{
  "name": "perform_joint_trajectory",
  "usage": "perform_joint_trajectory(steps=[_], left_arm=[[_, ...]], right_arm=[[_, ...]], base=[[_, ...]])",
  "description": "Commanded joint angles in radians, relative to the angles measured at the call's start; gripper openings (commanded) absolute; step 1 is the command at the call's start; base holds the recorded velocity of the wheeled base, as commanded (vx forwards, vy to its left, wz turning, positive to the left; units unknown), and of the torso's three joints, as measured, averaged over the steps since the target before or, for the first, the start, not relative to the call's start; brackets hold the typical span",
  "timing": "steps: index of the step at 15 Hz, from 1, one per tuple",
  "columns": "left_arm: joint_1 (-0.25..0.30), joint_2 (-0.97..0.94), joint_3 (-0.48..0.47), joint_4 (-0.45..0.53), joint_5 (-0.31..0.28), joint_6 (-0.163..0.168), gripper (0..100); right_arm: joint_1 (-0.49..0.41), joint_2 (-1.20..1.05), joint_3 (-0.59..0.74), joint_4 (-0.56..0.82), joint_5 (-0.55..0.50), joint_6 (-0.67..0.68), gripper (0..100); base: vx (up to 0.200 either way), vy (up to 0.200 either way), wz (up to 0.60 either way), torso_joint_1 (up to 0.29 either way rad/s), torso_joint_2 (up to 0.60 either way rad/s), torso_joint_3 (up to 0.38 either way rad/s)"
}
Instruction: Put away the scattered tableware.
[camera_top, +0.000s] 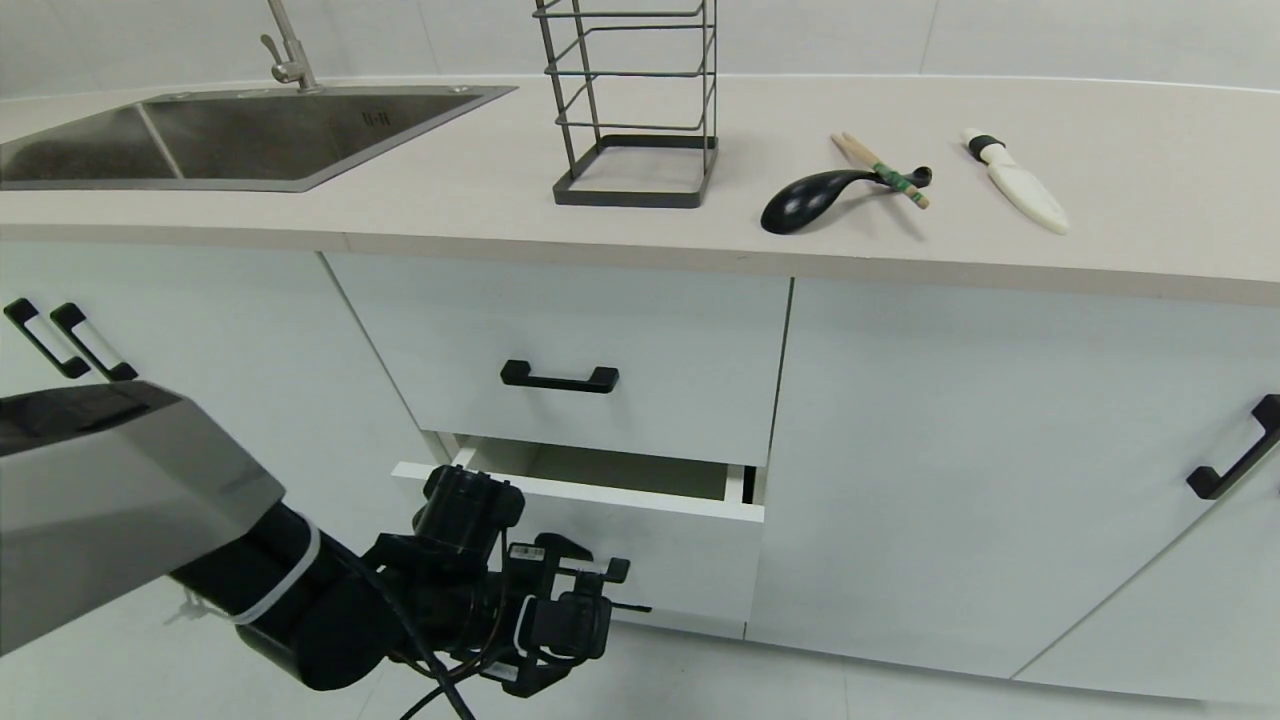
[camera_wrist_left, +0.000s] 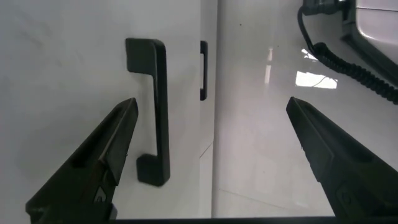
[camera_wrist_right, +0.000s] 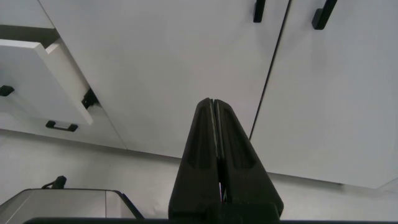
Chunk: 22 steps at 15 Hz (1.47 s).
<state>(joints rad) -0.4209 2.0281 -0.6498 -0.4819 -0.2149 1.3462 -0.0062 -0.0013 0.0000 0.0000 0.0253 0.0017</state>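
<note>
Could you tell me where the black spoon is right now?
In the head view, the black spoon lies on the countertop, right of the wire rack, its handle crossing the chopsticks, with the white knife farther right.

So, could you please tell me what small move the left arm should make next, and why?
Probably keep the left gripper open and move it up and back, away from the handle of the lower drawer. Its fingers stand open with the handle between them, the drawer is already well open, and the black spoon, chopsticks and white knife lie on the countertop.
</note>
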Motion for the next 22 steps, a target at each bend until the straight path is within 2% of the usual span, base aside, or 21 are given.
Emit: perform_joint_trajectory(steps=[1,3,5,7,8,10,13,17,22], left_arm=[[-0.022,-0.140,0.042,0.049,-0.009,0.005,100],[-0.070,-0.284,0.071,0.161,-0.009,-0.004,100],[-0.075,-0.358,0.045,0.232,-0.017,-0.012,100],[-0.075,-0.382,-0.001,0.256,-0.047,-0.041,100],[-0.075,-0.385,-0.005,0.256,-0.049,-0.044,100],[-0.073,-0.394,-0.057,0.259,-0.064,-0.084,100],[-0.068,-0.327,-0.096,0.253,-0.064,-0.090,100],[0.005,-0.221,-0.177,0.249,-0.063,-0.082,100],[0.063,-0.166,-0.192,0.224,-0.063,-0.085,100]], right_arm=[[0.000,0.001,0.000,0.000,0.001,0.000,0],[0.000,0.001,0.000,0.000,0.001,0.000,0],[0.000,0.001,0.000,0.000,0.001,0.000,0],[0.000,0.001,0.000,0.000,0.001,0.000,0],[0.000,0.001,0.000,0.000,0.001,0.000,0],[0.000,0.001,0.000,0.000,0.001,0.000,0],[0.000,0.001,0.000,0.000,0.001,0.000,0],[0.000,0.001,0.000,0.000,0.001,0.000,0],[0.000,0.001,0.000,0.000,0.001,0.000,0]], base=[[0.000,0.000,0.00,0.000,0.00,0.000],[0.000,0.000,0.00,0.000,0.00,0.000],[0.000,0.000,0.00,0.000,0.00,0.000],[0.000,0.000,0.00,0.000,0.00,0.000],[0.000,0.000,0.00,0.000,0.00,0.000],[0.000,0.000,0.00,0.000,0.00,0.000],[0.000,0.000,0.00,0.000,0.00,0.000],[0.000,0.000,0.00,0.000,0.00,0.000],[0.000,0.000,0.00,0.000,0.00,0.000]])
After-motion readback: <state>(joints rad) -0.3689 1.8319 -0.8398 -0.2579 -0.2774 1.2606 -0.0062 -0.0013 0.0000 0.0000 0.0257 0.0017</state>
